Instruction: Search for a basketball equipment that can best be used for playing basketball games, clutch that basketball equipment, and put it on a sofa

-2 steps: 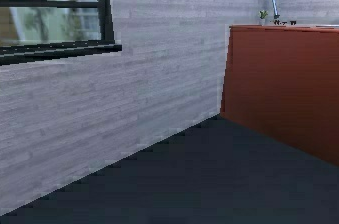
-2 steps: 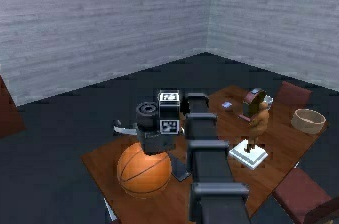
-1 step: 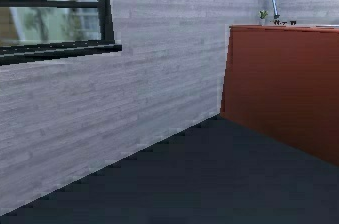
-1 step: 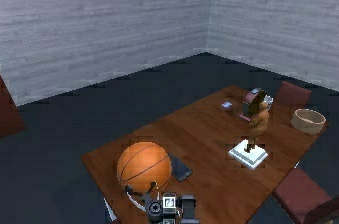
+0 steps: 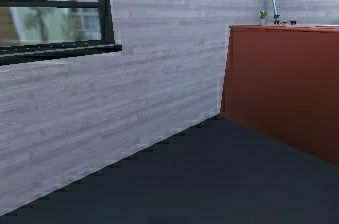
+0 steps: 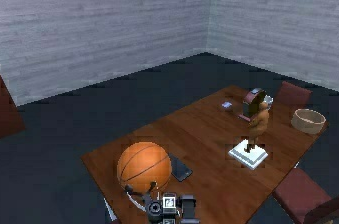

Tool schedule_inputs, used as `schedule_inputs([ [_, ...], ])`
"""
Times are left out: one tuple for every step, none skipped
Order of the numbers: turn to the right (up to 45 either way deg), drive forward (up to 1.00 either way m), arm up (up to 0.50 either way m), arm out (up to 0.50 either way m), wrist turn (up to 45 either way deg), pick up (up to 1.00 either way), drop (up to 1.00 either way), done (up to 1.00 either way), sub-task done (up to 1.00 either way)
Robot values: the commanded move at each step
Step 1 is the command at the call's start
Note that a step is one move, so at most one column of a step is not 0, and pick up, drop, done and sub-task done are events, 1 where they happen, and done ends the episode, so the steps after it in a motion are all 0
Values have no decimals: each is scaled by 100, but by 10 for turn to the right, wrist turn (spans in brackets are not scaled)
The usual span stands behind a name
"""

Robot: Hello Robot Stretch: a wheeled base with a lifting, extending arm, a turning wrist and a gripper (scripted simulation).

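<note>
One step: I judge grasping basketball (image 6: 143, 163) on worktop (image 6: 209, 133).
Jaws: cannot tell state or hold.
Next: lift clear, find sofa.

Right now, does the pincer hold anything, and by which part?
It cannot be told. The pincer is at the basketball, which rests on the table, so no hold can be confirmed.

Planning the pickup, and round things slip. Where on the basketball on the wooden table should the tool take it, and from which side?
Take the basketball around its widest middle, from the near edge of the table, where the tool sits. It is a plain sphere with no handle, so an off-centre grip would likely slide off.
</note>
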Motion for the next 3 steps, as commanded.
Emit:
schedule_inputs([
  [0,0,10,0,0,0,0,0,0],
  [0,0,24,0,0,0,0,0,0],
  [0,0,0,0,-450,0,0,0,0],
])
